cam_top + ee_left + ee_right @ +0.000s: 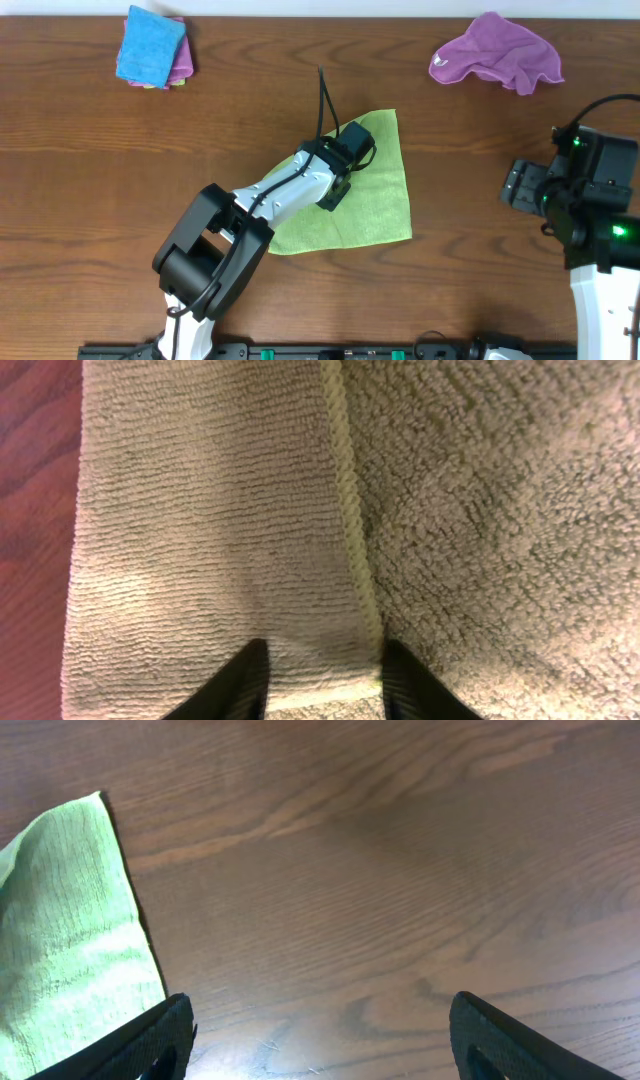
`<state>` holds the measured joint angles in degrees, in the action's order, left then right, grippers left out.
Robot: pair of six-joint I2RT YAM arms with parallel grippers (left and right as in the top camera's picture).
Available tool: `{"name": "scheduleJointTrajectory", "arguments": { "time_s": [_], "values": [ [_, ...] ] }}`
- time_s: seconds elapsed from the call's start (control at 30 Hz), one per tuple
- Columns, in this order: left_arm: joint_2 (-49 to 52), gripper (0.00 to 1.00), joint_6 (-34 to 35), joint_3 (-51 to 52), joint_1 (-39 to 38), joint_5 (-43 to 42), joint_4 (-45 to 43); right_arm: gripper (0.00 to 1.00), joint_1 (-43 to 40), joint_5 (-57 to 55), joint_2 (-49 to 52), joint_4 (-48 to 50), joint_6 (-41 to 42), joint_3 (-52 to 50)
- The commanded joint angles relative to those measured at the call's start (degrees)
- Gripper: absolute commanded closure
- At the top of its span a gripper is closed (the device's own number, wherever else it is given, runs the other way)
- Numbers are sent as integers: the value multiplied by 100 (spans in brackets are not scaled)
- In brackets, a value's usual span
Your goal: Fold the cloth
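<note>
Where the green cloth (380, 200) lies mid-table (250, 120), one flap doubled over, our left gripper (325, 682) straddles its hemmed edge — we cannot tell whether it pinches. Our right gripper (320, 1050) hangs spread wide, beside the cloth's corner.

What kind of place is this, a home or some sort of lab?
Probably a robotics test bench: wooden table, left arm and right arm mounted at its edge, with a green cloth, purple cloth and blue cloth.
</note>
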<state>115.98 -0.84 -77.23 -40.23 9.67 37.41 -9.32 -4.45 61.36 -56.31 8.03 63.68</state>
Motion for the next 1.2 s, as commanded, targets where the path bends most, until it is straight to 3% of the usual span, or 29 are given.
{"name": "scheduleJointTrajectory", "arguments": {
  "time_s": [0.0, 0.17, 0.27, 0.4, 0.67, 1.0, 1.17],
  "values": [
    [103, 68, -48, 26, 20, 125, 4, 18, -46, 39, -28, 0, -42, 0],
    [103, 81, -46, 26, 20, 122, 7, 19, -46, 39, -28, 0, -42, 0],
    [103, 94, -46, 26, 20, 125, 4, 19, -46, 39, -28, 0, -42, 0],
    [103, 94, -46, 24, 20, 238, 7, 19, -46, 39, -28, 0, -42, 0],
    [101, 94, -46, -234, 59, 2063, 42, 20, -46, 39, -28, 4, -42, 0],
    [101, 94, -44, -356, 885, 2026, -514, 20, -46, 37, -28, 0, -42, 0],
    [101, 92, -44, -356, 1353, 1375, -839, 20, -46, 39, -28, 20, -42, 0]
  ]
}}
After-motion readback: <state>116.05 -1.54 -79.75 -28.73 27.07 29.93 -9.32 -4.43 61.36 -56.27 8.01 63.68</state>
